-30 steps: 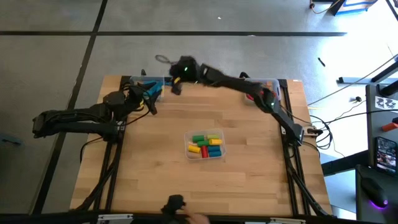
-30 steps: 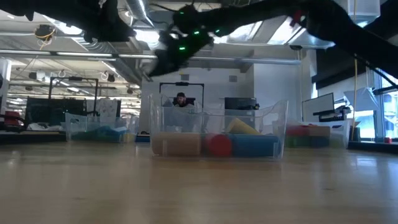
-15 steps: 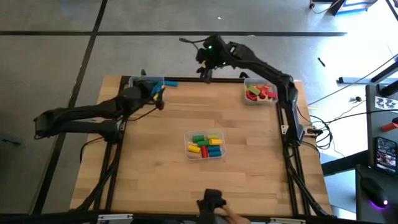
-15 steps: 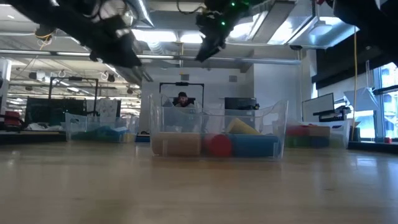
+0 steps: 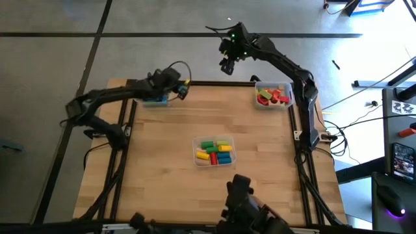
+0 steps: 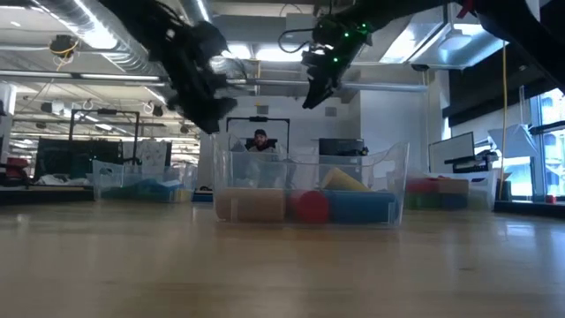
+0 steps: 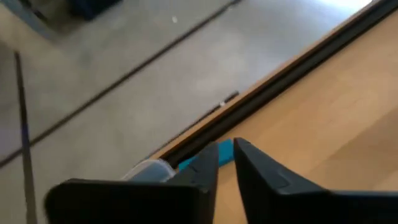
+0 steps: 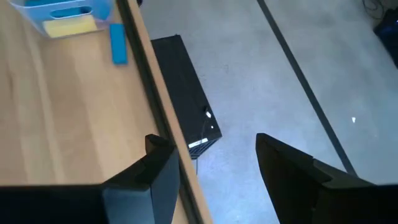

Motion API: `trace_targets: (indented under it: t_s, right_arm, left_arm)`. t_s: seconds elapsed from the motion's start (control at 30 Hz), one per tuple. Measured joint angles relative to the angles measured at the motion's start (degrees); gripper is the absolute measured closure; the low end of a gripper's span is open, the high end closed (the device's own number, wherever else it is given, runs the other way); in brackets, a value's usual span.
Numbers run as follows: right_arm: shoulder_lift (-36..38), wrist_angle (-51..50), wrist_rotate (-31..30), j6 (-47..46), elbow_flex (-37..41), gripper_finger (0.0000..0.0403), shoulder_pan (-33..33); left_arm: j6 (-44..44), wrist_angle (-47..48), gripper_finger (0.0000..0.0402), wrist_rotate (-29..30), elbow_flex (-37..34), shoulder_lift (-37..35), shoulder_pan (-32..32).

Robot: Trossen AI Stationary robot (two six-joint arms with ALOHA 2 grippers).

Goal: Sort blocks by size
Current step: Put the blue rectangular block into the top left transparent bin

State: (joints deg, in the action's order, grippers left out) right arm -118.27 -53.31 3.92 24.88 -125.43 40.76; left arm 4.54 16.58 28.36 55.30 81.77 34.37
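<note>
Left fingers: nearly pinched together, nothing seen between them, at eleven o'clock on the surface.
Loose blue block: on the surface's far edge beside the left bin, long axis along that edge.
Nearer arm: left.
Right fingers: spread, empty, beyond the far edge.
Unsorted blocks: centre bin.
Right wrist view: alone shows the whole block.

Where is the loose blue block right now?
The blue block lies on the table's far edge, beside the far-left bin, seen in the right wrist view.
</note>
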Motion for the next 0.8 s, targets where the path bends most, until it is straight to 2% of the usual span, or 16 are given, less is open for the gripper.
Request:
trace_targets:
  t_s: [0.13, 0.37, 0.6, 0.8]
  right_arm:
    - [0.03, -0.09, 0.18, 0.94, -0.02, 0.0198, 1.53]
    - [0.03, -0.6, 0.87, 2.56, -0.02, 0.0198, 2.51]
    - [0.03, -0.87, 4.19, 2.75, -0.02, 0.0198, 2.48]
    - [0.01, -1.22, 6.23, 2.74, -0.02, 0.0198, 2.46]
  left_arm:
    - [0.01, 3.27, 0.0393, -3.22, 5.56, 8.68, 3.73]
    - [-1.39, 5.34, 0.0399, -3.64, 11.01, 19.2, 7.08]
    - [-3.63, 5.23, 0.04, -3.59, 14.03, 24.66, 7.77]
    - [-5.09, 4.77, 0.04, -3.67, 14.26, 26.34, 8.47]
